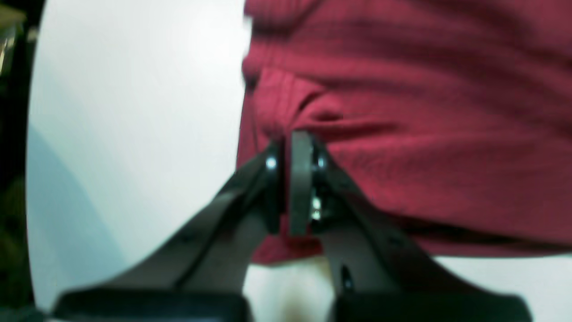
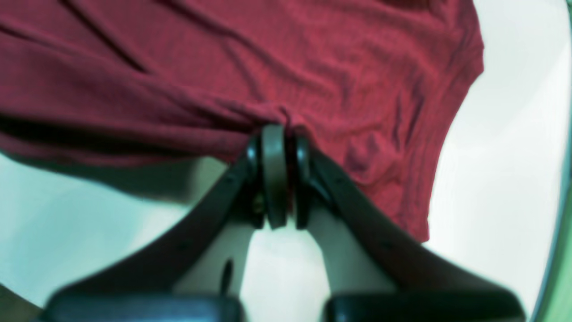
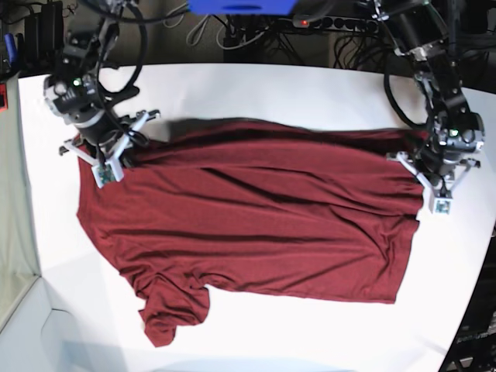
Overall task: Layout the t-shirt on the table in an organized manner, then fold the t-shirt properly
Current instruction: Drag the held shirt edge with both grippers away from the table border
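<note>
On the white table (image 3: 256,85), the t-shirt (image 3: 256,225) lies spread, long axis across the base view. Left gripper (image 1: 292,179) fingers pinch one far edge; right gripper (image 2: 277,179) fingers pinch the opposite far corner.

Maroon t-shirt (image 3: 256,225) on white table (image 3: 294,93)

Robot lab: cable tangle (image 3: 256,35) behind table (image 3: 256,89)
</note>
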